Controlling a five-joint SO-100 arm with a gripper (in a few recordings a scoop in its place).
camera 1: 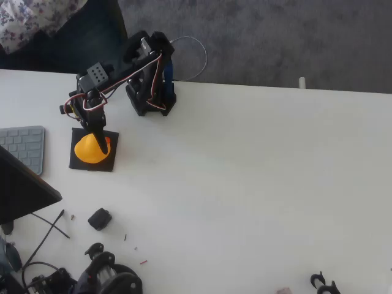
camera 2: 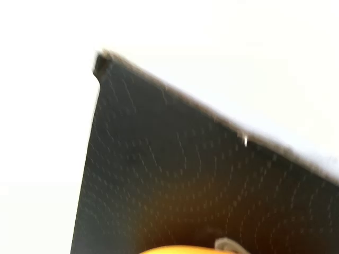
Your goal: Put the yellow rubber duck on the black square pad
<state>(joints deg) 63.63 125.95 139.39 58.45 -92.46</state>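
White table (camera 1: 257, 184) fills most of your overhead view, with grey carpet (camera 1: 275, 37) beyond the far edge and a floral cloth (camera 1: 30, 21) cut off at the top left corner.

Left to right in the overhead view: a grey keyboard (camera 1: 24, 147) runs off the left edge, and below it a dark slab (camera 1: 24, 190) cuts in at an angle; you can't tell what it is. Next comes the black square pad (camera 1: 82, 160), with the yellow rubber duck (camera 1: 90, 149) sitting on it, toward the far side. The gripper (camera 1: 98, 142) points down onto the duck from above and hides part of it; you can't tell from here whether the jaws are clamped on the duck or slack. The arm's base (camera 1: 150, 101) stands just right of the pad at the far table edge. A small black lump (camera 1: 99, 218) lies nearer the front, and blurred cables and hardware (camera 1: 92, 275) are cropped at the bottom edge.

Your wrist view is soft: one pad corner (camera 2: 100, 63) against bright table, pad surface (camera 2: 185, 174) showing a faint dotted texture, and a sliver of the duck (camera 2: 180, 250) cut off at the bottom edge.
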